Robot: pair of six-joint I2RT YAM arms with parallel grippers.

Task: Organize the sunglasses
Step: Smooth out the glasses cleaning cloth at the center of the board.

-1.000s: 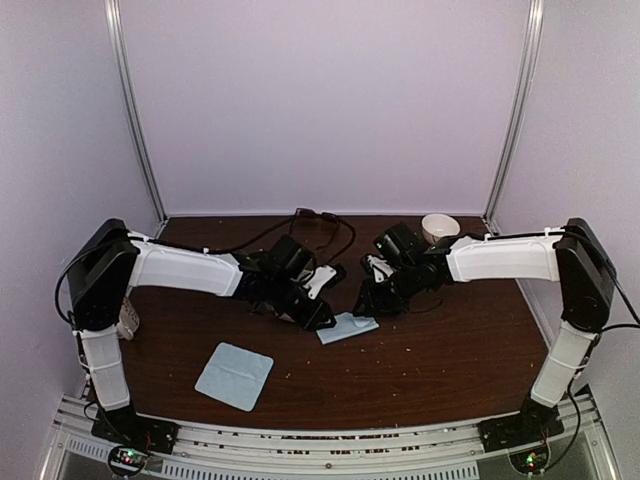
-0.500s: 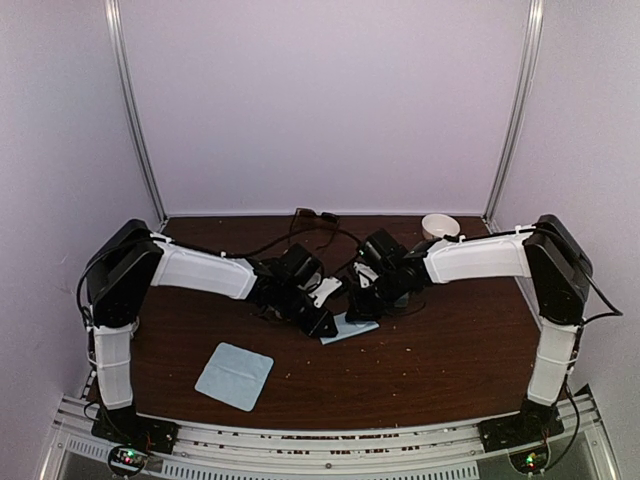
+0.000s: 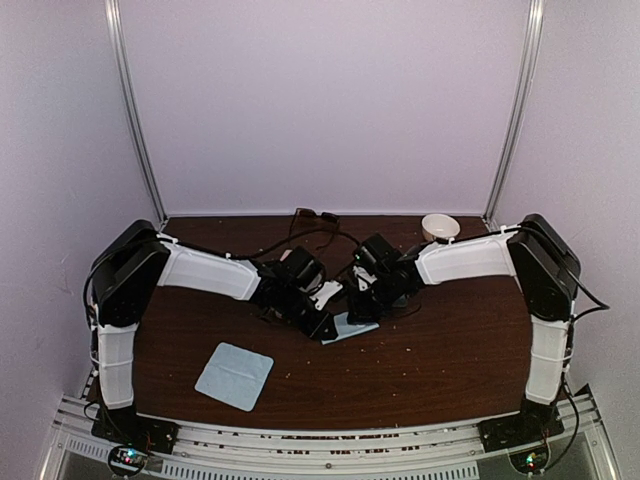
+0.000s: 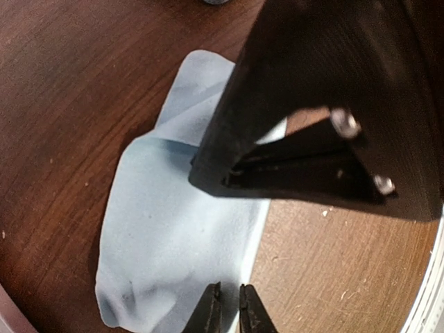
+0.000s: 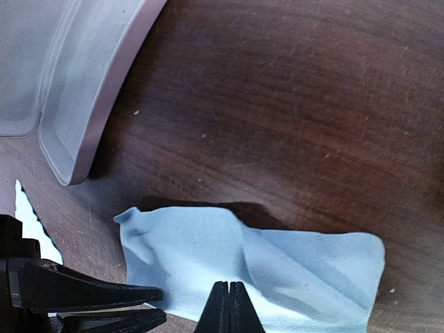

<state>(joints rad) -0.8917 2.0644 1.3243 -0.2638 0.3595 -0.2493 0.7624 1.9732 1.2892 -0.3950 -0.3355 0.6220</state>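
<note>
A pair of dark sunglasses shows at the table's back edge. Both grippers meet over a crumpled light-blue cloth (image 3: pixel 352 326) at the table's middle. My right gripper (image 3: pixel 358 312) (image 5: pixel 229 305) is shut, its tips pinching a ridge of the cloth (image 5: pixel 277 267), whose far edge is raised off the wood. My left gripper (image 3: pixel 324 327) (image 4: pixel 229 311) is at the cloth's (image 4: pixel 173 236) edge, jaws a narrow gap apart, with the edge between them. The left wrist view is partly filled by the right gripper (image 4: pixel 200 173).
A second light-blue cloth (image 3: pixel 234 375) lies flat at the front left. A grey-blue case shell (image 5: pixel 76 90) lies just beyond the crumpled cloth. A small white bowl (image 3: pixel 440 226) stands at the back right. Cables run along the back.
Both arms have drawn in toward the table's middle. The right gripper moved left onto the crumpled cloth, and the left gripper closed in beside it.
</note>
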